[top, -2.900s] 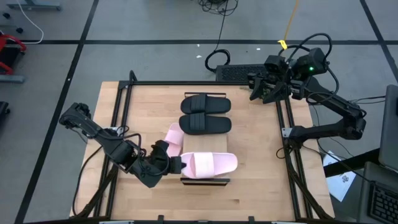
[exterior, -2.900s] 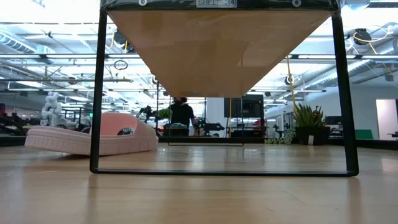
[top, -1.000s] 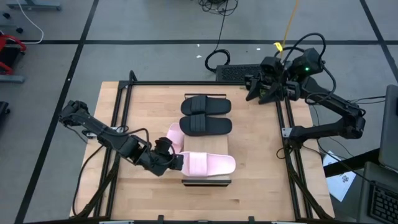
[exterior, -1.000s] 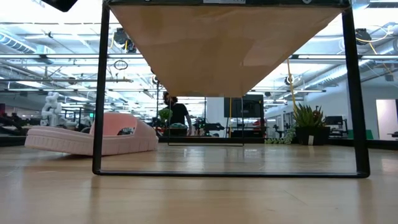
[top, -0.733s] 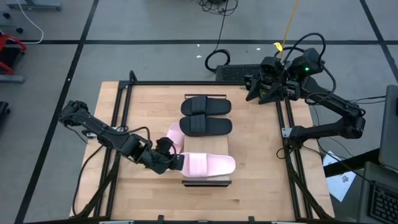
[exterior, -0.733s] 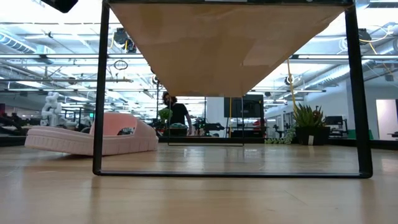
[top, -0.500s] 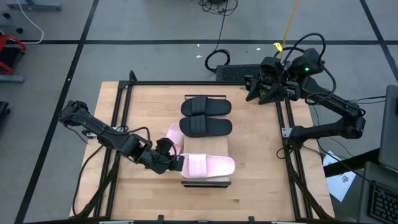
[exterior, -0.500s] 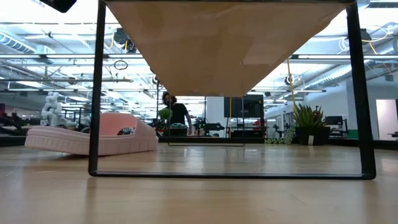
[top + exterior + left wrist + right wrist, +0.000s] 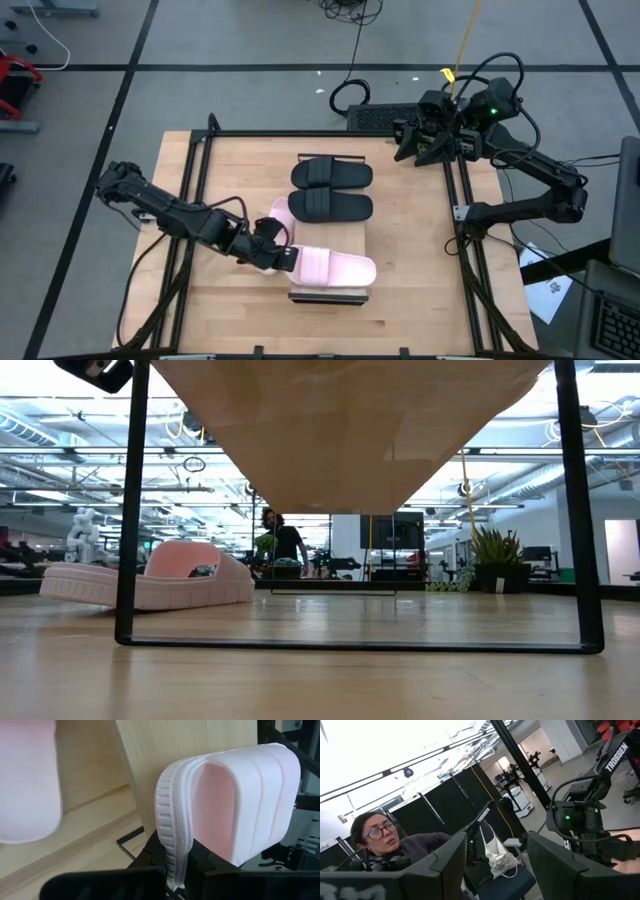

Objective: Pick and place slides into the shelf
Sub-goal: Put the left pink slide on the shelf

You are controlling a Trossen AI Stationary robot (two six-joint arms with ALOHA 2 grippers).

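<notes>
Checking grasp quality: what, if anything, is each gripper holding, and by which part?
The left gripper is shut on a pink slide, pinching the sole's rim at one end, over the shelf. The right gripper, at the table's far right corner, is open and empty.

Shelf [image 9: 330, 294] near table's [image 9: 420, 300] front edge; one slide [image 9: 335, 266] lying on it, toe clamped in left gripper [image 9: 283, 259]. Second slide [image 9: 279, 213] just behind, on table. Two more slides [image 9: 331, 189] side by side farther back. Right gripper [image 9: 402, 142] at far right corner.
</notes>
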